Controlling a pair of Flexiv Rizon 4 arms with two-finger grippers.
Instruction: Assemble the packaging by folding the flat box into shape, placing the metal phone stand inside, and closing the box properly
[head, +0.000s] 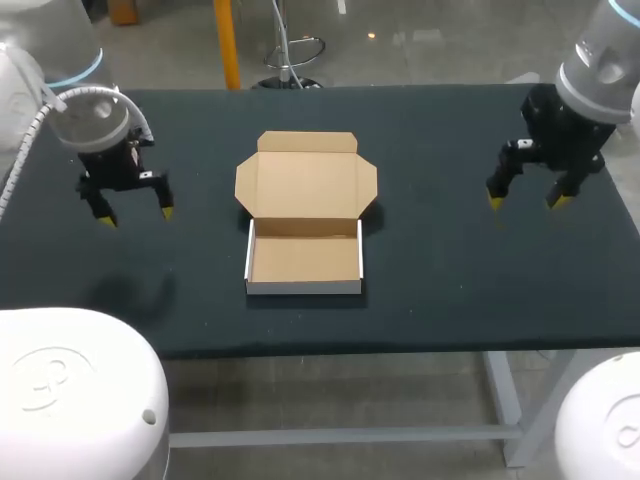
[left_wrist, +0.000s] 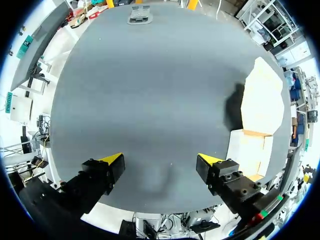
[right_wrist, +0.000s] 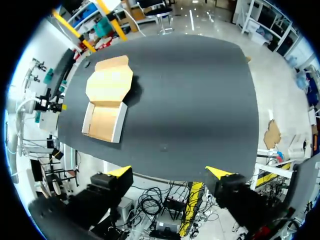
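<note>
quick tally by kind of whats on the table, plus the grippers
open brown cardboard box: 1
small grey metal phone stand: 1
yellow-tipped grippers: 2, the left gripper and the right gripper
total: 4

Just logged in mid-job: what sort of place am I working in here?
Probably a robot lab's packing bench: a dark table, a box lying open on it, and the left gripper and right gripper hanging open either side.

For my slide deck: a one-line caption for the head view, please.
Open cardboard box, lid laid back, on the table between left gripper and right gripper, both open and empty.
</note>
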